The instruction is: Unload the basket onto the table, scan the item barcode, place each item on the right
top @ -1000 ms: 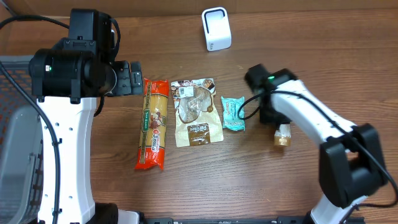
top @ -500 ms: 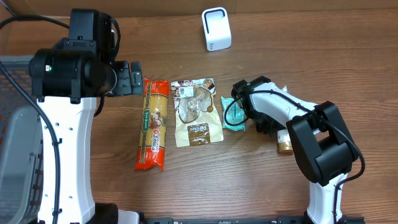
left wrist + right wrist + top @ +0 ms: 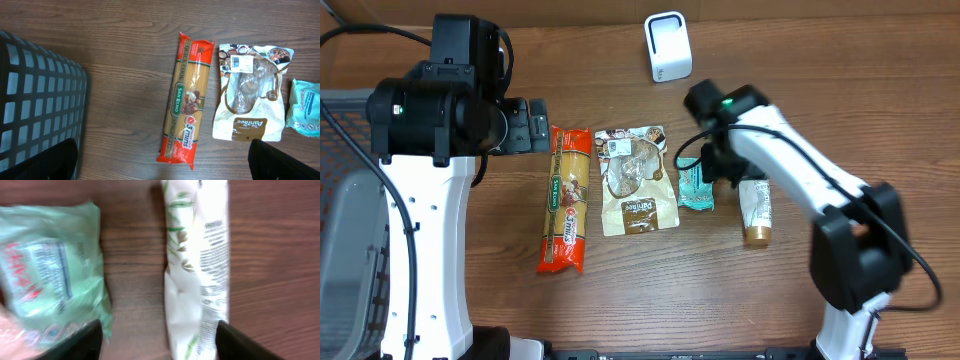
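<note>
wooden table, tube beside teal packet

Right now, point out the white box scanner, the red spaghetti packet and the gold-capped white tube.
white box scanner (image 3: 668, 47), overhead view, front face.
red spaghetti packet (image 3: 184, 100), left wrist view, label middle.
gold-capped white tube (image 3: 754, 205), overhead view, white body.

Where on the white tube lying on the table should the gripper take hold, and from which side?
Probably at mid-body, across its narrow width, coming straight down from above. The white tube lies flat with its gold cap at one end, and a gap separates it from the teal packet, so both long sides are free.
</note>
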